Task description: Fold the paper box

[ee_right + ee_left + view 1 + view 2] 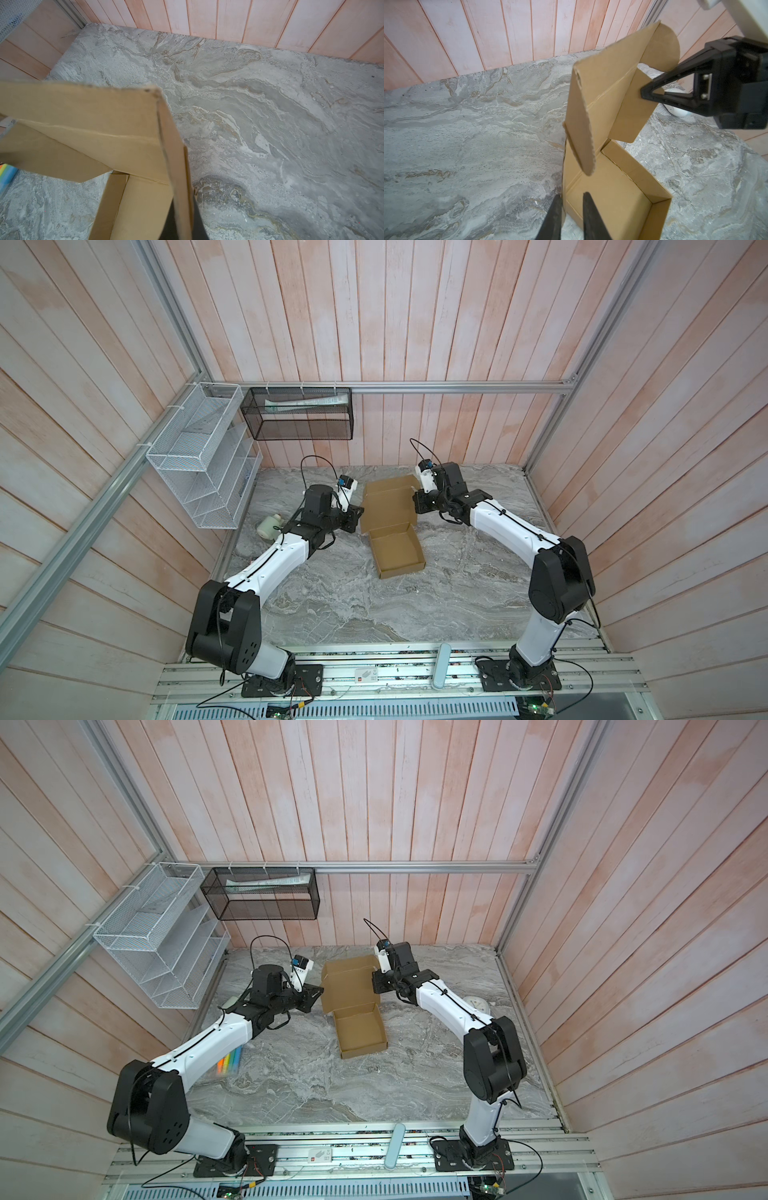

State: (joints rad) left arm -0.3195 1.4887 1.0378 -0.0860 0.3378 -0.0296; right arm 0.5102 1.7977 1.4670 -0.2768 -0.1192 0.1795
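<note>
Mid-tabletop [353,605], the paper box [397,549] lies with its shallow tray nearest, walls up. Beyond the tray its lid panel rises, tilted. At the box's left edge the left pincer [572,195] stands narrowly parted, with nothing between its fingers. Farther right, the right pincer [643,93] is clamped on the lid's side flap.

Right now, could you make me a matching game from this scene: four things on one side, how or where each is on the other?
Things:
1 left tool
2 right tool
3 black mesh basket
4 paper box

States:
A shut on a flap of the lid
B hanging high at the back
C lid raised, tray open
D open, beside the lid

Pairs: 1-D, 2-A, 3-B, 4-C
</note>
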